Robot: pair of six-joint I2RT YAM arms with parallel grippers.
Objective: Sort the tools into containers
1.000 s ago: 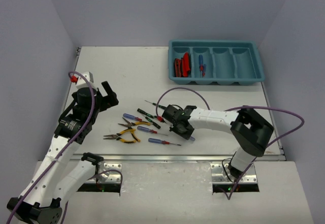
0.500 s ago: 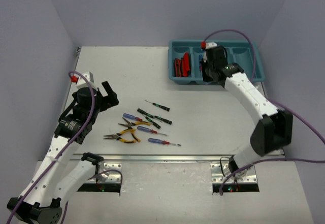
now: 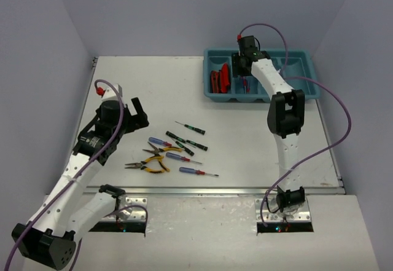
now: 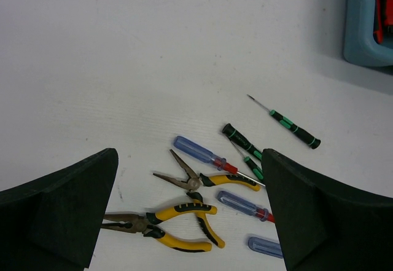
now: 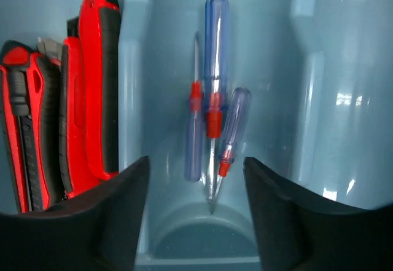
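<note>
The right gripper [image 5: 195, 160] hangs over the teal tray [image 3: 307, 94] with its jaws parted and holding nothing. It is above the second compartment from the tray's left end, where three blue-handled screwdrivers [image 5: 215, 50] lie side by side, and the red-and-black utility knives [image 5: 98, 68] sit in the tray's leftmost compartment. Well apart from the tray, off its near-left corner, the left gripper [image 4: 189, 160] hovers with jaws spread wide and empty, near the yellow-handled pliers [image 4: 184, 219], black-and-green screwdrivers [image 4: 295, 129] and loose blue screwdrivers [image 4: 199, 153] on the table [image 3: 153, 74].
</note>
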